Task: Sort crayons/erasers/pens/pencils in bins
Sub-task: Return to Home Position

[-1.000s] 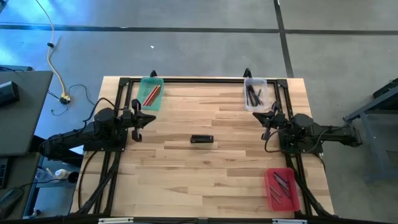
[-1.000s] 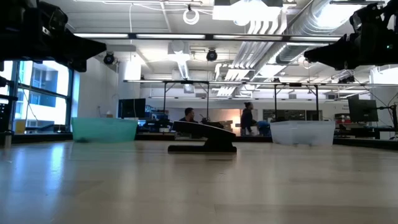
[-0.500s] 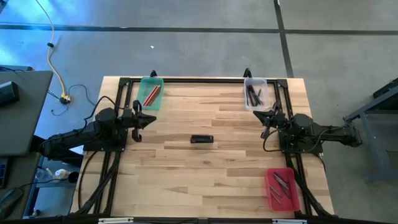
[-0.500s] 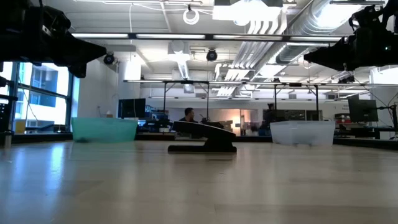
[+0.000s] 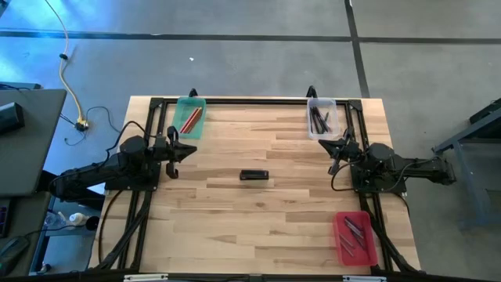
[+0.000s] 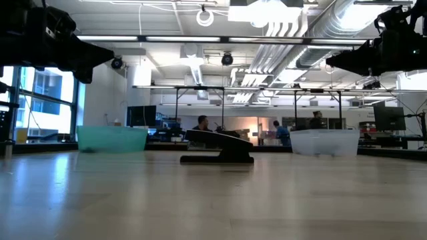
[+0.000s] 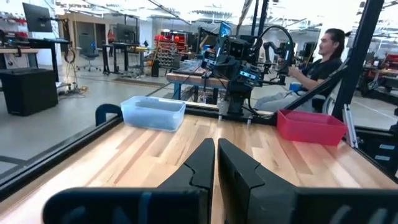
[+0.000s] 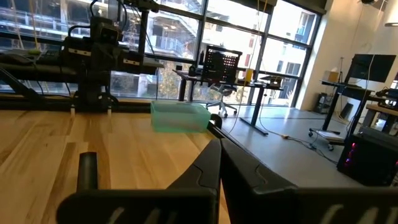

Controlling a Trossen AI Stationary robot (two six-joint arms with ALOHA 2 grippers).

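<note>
The green bin (image 5: 190, 117) at the far left holds red and brown pencils (image 5: 189, 119). The clear bin (image 5: 322, 117) at the far right holds dark pens (image 5: 318, 120). The red bin (image 5: 356, 237) at the near right holds several slim sticks. My left gripper (image 5: 175, 149) hovers shut and empty over the table's left side; its shut fingers show in the left wrist view (image 7: 215, 160). My right gripper (image 5: 338, 151) hovers shut and empty over the right side, just near of the clear bin; it also shows in the right wrist view (image 8: 219, 163).
A small black oblong object (image 5: 254, 175) lies flat at the table's middle, between the two grippers; it also shows in the low view (image 6: 219, 148). A black frame (image 5: 250, 99) runs along the table's far and side edges. A person (image 7: 314, 62) sits beyond the table.
My left gripper has kept still, staying shut. The bins and the black object have not moved.
</note>
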